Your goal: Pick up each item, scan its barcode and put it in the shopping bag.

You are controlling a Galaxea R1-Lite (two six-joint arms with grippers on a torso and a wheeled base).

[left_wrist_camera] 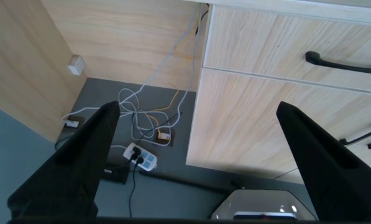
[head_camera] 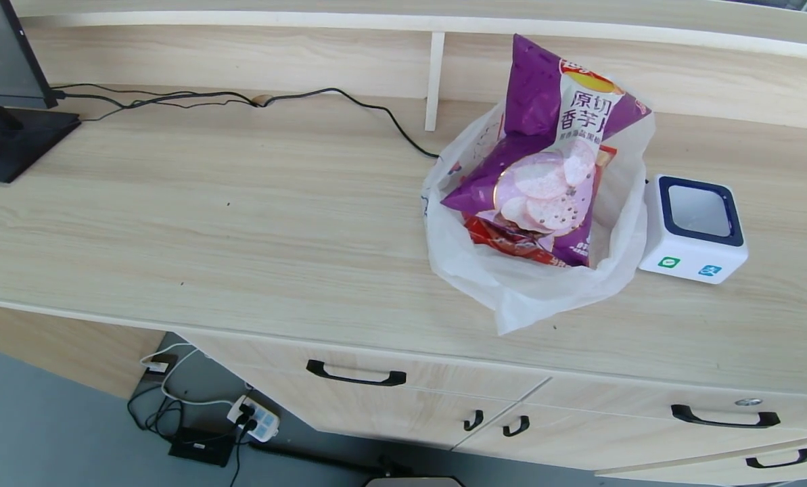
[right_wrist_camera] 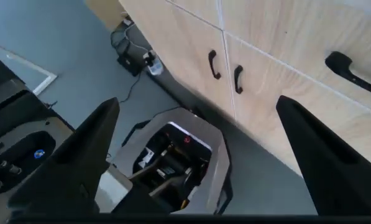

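Observation:
A white plastic shopping bag stands open on the wooden counter. A tall purple chip bag sticks up out of it, and a red packet lies under the purple one inside. Just right of the bag is the white barcode scanner with a dark-framed window on top. My left gripper hangs open below the counter, in front of the cabinet fronts, with nothing between its fingers. My right gripper is also open and empty, low beside the cabinet doors.
A black monitor on its stand occupies the counter's far left, with black cables running along the back. Drawers with black handles sit under the counter. A power strip and cords lie on the floor.

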